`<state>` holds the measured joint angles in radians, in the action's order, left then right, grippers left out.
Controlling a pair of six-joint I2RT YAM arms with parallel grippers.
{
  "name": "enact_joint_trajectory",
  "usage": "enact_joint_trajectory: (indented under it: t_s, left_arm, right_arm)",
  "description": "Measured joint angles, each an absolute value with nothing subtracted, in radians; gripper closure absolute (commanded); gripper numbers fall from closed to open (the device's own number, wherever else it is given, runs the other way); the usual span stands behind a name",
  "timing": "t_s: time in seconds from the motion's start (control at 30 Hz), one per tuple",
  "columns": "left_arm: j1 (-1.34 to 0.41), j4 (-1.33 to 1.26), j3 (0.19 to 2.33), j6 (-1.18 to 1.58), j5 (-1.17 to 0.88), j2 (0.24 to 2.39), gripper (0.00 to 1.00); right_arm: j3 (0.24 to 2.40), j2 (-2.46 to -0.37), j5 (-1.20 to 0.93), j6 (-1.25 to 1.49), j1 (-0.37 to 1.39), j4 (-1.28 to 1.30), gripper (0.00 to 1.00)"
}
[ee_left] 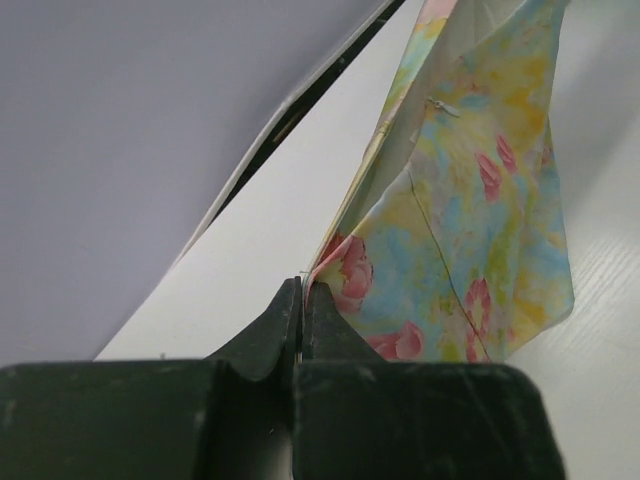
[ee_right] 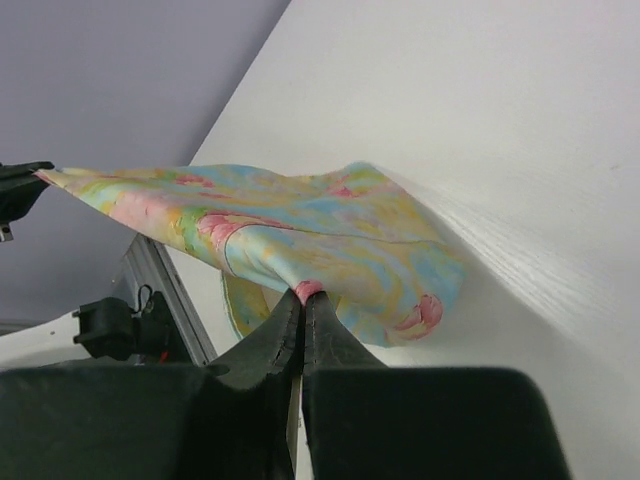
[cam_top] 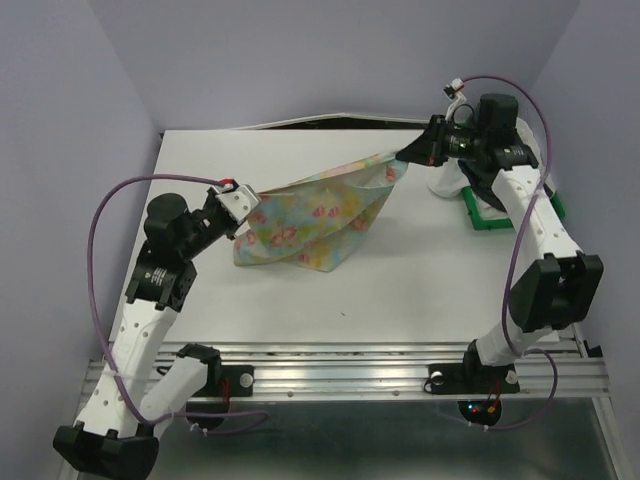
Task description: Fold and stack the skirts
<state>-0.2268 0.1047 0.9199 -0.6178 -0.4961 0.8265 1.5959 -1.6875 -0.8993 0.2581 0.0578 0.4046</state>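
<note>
Your yellow floral skirt hangs stretched across mid-frame, sagging toward the bench. The left jaws are clenched on its left corner, the right jaws on its upper-right corner, near the green tray.

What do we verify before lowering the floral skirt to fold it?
1. Grip of left fingers on the floral skirt: ok, shut on one end.
2. Grip of right fingers: ok, shut on the other end.
3. Top edge taut between the arms: ok.
4. Cloth hanging flat: not ok, it hangs doubled over and ends in a point.
5. Bare table in front of the skirt to lay it on: ok.
6. Other skirts out of the way: white skirt lies by the green tray under the right arm, ok; charcoal one, cannot tell, not in view.
</note>
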Motion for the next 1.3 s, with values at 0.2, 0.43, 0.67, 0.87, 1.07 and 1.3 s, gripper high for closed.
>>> enact_joint_trajectory:
  t_s: [0.2,0.43,0.67,0.87,1.07,1.3]
  left_arm:
    - [-0.227,0.192,1.000,-0.572,-0.550,0.699,1.00]
    - [-0.227,0.282,1.099,-0.537,-0.636,0.554,1.00]
    - [-0.227,0.398,1.118,-0.514,-0.741,0.465,1.00]
    - [-0.227,0.361,1.084,-0.401,-0.707,0.523,1.00]
    - [-0.228,0.265,1.112,-0.270,-0.539,0.963,0.95]
    - [-0.150,0.258,1.191,-0.163,-0.299,1.551,0.12]
  right_arm:
    - [1.586,-1.414,-0.859,0.184,0.056,0.439,0.99]
    - [1.504,-1.082,-0.793,0.162,0.056,0.449,0.99]
    - [1.495,-0.937,-0.746,0.200,0.056,0.574,0.99]
    - [1.483,-1.024,-0.692,0.273,0.056,0.599,0.99]
    - [1.601,-1.549,-0.612,0.317,0.056,0.580,0.33]
    - [1.747,-2.080,-0.385,0.253,-0.033,0.562,0.00]
